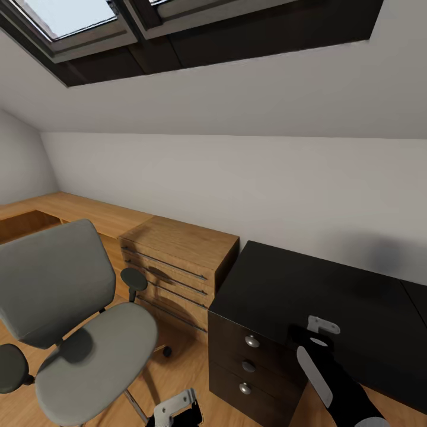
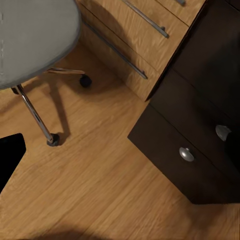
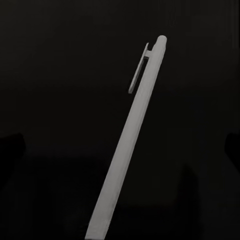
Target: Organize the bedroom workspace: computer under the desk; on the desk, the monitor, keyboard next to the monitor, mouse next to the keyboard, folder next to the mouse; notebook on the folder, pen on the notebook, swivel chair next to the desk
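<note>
Where the right wrist camera looks along its fingers, the pen (image 3: 131, 135) lies as a slim white stick with its clip end pointing away, against a dark glossy surface; the finger edges show only as faint dark shapes at the sides, and I cannot tell whether the jaws are apart or closed, nor whether they touch the pen. From the head camera, the right gripper (image 1: 320, 332) hovers over the near left part of the desk (image 1: 332, 284), its black forearm rising from the lower edge. The left gripper (image 1: 178, 409) sits low above the wood floor (image 2: 100, 190); its jaw state is likewise unclear. Just beside it stands the desk's dark drawer unit (image 1: 246, 362) with three round metal knobs. Against the drawer unit's left side is a light wooden dresser (image 1: 178, 261) with long bar handles. The swivel chair (image 1: 71, 320) stands to the left of both, near the dresser, its grey seat bare, chrome legs and castors on the floor. Pale grey walls and a dark-framed skylight (image 1: 71, 24) rise above.
</note>
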`<state>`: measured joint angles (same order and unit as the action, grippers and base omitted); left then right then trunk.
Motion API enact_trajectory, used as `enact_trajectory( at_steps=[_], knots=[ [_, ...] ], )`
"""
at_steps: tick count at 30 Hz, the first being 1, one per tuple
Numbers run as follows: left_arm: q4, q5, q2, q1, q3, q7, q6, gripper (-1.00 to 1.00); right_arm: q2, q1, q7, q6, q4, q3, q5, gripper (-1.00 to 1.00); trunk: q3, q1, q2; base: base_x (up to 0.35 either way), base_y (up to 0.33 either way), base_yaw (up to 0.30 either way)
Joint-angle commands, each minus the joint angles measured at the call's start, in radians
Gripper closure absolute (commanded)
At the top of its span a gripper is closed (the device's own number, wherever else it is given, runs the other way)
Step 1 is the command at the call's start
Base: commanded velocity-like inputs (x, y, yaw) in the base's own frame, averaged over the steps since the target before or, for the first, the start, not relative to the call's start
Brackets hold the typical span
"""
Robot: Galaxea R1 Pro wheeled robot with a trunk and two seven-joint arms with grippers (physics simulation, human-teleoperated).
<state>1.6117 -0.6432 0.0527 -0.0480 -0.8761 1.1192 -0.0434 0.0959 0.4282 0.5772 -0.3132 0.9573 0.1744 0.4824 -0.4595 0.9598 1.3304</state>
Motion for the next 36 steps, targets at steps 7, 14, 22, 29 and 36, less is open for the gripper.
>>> enact_trajectory(
  at_steps=[7, 14, 22, 29, 36],
  knots=[
    [0.002, 0.019, 0.029, 0.000, 0.039, 0.003, -0.006, -1.00, 0.019, 0.001, 0.006, -0.004, 0.003, -0.017, 0.007, -1.00, -0.001, 0.000, 0.001, 0.000, 0.000, 0.000],
    [0.003, 0.020, 0.030, 0.000, 0.078, 0.004, -0.006, -1.00, 0.019, 0.001, 0.007, -0.005, 0.028, -0.018, 0.008, -1.00, -0.001, 0.000, 0.001, 0.000, 0.000, 0.000],
    [0.005, 0.020, 0.030, 0.000, 0.090, 0.005, -0.006, -1.00, 0.019, 0.001, 0.008, -0.007, 0.043, -0.021, 0.013, -1.00, -0.001, 0.000, 0.001, 0.000, 0.000, 0.000],
    [0.005, 0.020, 0.030, 0.000, 0.090, 0.005, -0.005, -1.00, 0.019, 0.001, 0.009, -0.007, 0.043, -0.021, 0.013, -1.00, -0.001, 0.000, 0.001, 0.000, 0.000, 0.000],
    [0.005, 0.021, 0.030, 0.000, 0.085, 0.009, -0.005, -1.00, 0.019, 0.001, 0.010, -0.009, 0.043, -0.021, 0.013, -1.00, -0.001, 0.000, 0.001, 0.000, 0.000, 0.000]
  ],
)
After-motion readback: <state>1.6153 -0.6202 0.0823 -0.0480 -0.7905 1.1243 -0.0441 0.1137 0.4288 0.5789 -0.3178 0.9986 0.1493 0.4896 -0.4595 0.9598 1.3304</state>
